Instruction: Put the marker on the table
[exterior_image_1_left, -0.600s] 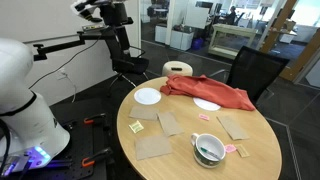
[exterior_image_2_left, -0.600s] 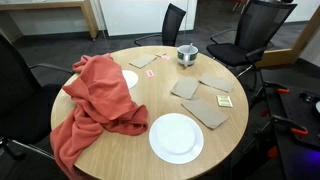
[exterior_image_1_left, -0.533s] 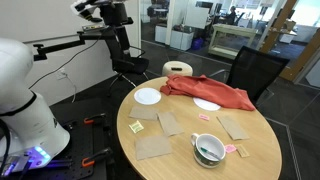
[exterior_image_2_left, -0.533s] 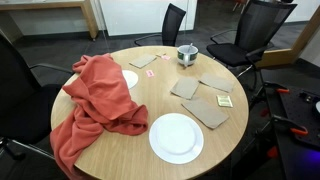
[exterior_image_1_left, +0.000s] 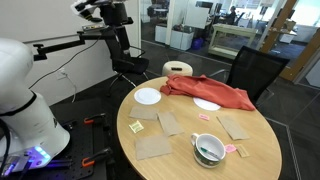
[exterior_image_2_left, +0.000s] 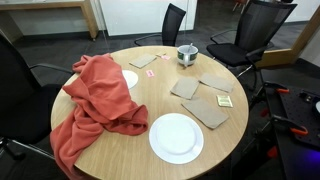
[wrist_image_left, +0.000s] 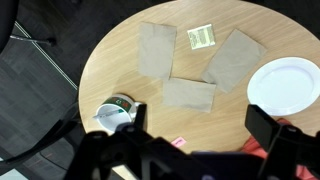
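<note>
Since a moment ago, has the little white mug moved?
No. In both exterior views the white mug sits at the same spot beside the brown paper squares.

Carried by the round wooden table (exterior_image_2_left: 160, 85) are a red cloth (exterior_image_2_left: 95, 105), two white plates (exterior_image_2_left: 176, 137) – one partly hidden by the cloth – four brown paper squares (exterior_image_2_left: 205, 110) and a small mug (exterior_image_2_left: 187, 54).

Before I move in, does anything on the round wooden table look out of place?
Yes: the crumpled red cloth is heaped across the round tan table, covering part of a white plate and hanging over the rim. Nothing looks spilled or broken.
</note>
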